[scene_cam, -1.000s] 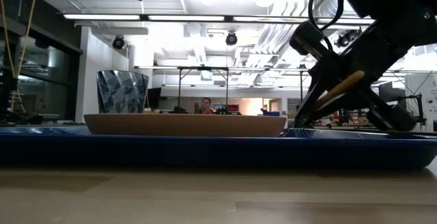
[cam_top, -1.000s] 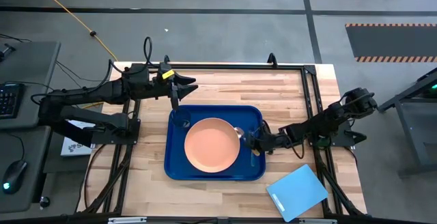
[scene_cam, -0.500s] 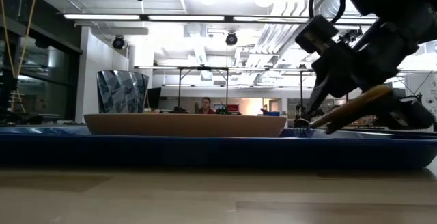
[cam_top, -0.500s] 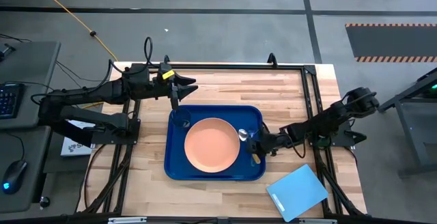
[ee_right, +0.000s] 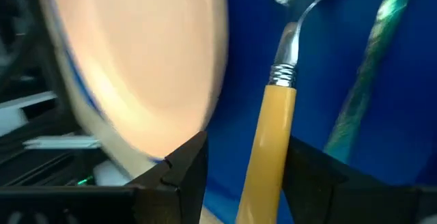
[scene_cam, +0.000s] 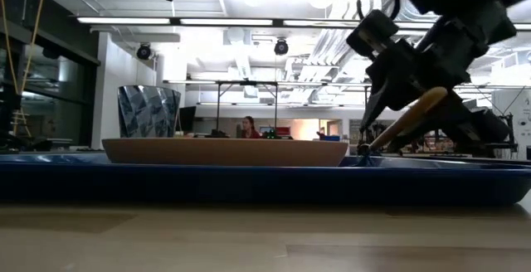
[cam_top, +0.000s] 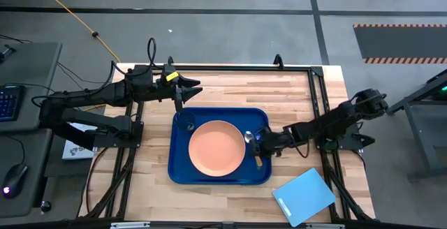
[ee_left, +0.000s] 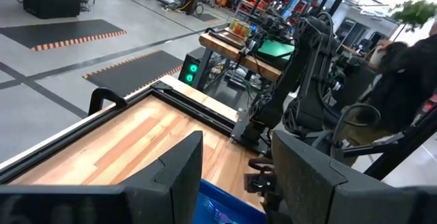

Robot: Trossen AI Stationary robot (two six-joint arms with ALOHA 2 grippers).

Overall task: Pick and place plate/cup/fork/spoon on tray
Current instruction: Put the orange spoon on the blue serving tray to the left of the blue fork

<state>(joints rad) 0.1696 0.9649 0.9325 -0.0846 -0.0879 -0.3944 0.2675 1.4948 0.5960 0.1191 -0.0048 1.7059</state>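
Observation:
The dark-blue tray (cam_top: 183,173) holds the salmon-pink plate (cam_top: 217,147) and, at its far left corner, the dark cup (cam_top: 185,124). My right gripper (cam_top: 260,149) is over the tray's right part, part open around the orange-handled spoon (ee_right: 276,125), whose silver bowl (cam_top: 249,137) lies beside the plate. The thin bluish fork (ee_right: 369,67) lies on the tray floor beside the spoon. My left gripper (cam_top: 183,93) hovers open and empty over the tray's far left edge, above the cup. My right gripper has the spoon's orange handle (ee_right: 272,157) loosely between its two fingers, which lie one on each side of it. The fingers come slanting down from the table's right. The spoon is tilted, its handle raised (scene_cam: 419,106) and its bowl end down on the tray floor (scene_cam: 362,149).
A light-blue flat board (cam_top: 304,197) lies on the table at the near right, off the tray. A black frame rail (cam_top: 230,68) runs round the table top. Bare wood shows left of and beyond the tray.
My right gripper has stayed low with the spoon, its bowl end on the tray floor beside the plate. The handle lay nearly level, then tipped up steeper again. The gripper has opened partway around the handle.

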